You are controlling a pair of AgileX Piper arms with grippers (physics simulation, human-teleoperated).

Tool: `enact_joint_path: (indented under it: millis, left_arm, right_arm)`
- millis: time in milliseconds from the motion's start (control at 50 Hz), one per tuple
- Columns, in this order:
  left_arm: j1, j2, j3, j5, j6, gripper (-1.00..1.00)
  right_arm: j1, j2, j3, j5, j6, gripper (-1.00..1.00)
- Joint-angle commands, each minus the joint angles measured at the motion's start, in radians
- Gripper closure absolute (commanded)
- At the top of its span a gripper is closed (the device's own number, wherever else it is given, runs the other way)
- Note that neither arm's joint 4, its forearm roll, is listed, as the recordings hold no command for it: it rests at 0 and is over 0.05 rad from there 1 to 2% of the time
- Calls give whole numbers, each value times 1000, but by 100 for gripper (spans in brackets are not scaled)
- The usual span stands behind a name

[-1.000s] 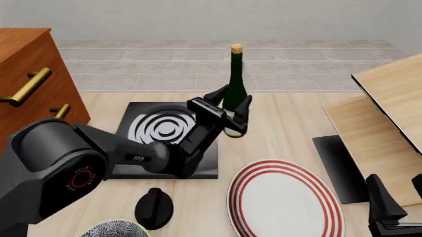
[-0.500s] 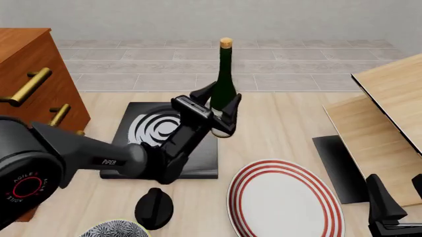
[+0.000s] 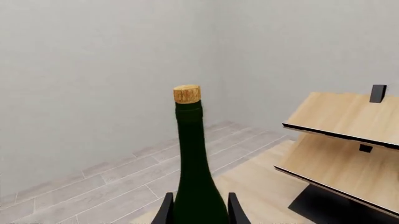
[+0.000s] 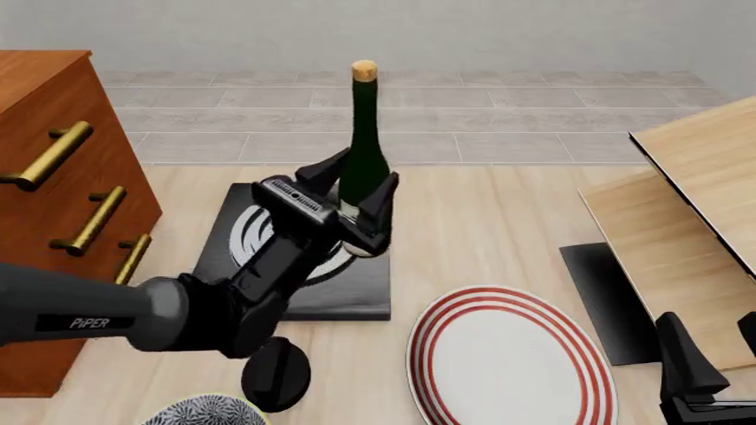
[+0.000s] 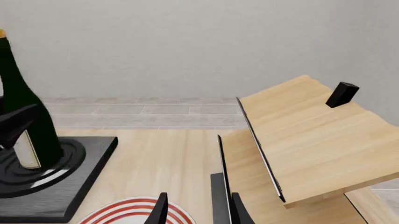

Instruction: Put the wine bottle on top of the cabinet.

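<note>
Wine bottle [image 4: 363,133] is upright in my left gripper [image 4: 352,202], whose jaws are clamped on the lower body over the white label; no print on that label is legible to me. The bottle sits above the black square mat [image 4: 360,288] with its white ring pattern, and I cannot tell whether its base touches the mat or hangs clear of it. The only writing I can read is "PIPER" in white on the left arm [image 4: 95,320]. On my left stands one cabinet [image 4: 48,106], reddish-brown, showing three brass bar handles [image 4: 50,155]; the bottle is well apart from its top. I count one bottle with one tan cork [image 3: 187,94], one mat, one red-striped white plate [image 4: 508,359] near me on the table [image 4: 497,221], one black knob-like piece [image 4: 276,372] beside the plate, and the rim of one patterned bowl [image 4: 207,409] at the near edge. Two pale slanted boards [image 5: 299,135] stand on the right. My right gripper [image 5: 195,210] is to the right of the plate, its jaws apart and holding nothing.
</note>
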Motion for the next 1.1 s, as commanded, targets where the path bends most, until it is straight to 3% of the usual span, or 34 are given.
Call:
enact_joint_path:
  millis: [20, 520, 1100]
  left_arm:
    - [2, -167, 117, 26, 13, 100]
    - [31, -539, 188, 295, -3, 100]
    - [91, -725, 97, 551, 13, 100]
  right_arm:
    - [0, 0, 0, 0, 0, -100]
    - [0, 0, 0, 0, 0, -100]
    - [0, 0, 0, 0, 0, -100]
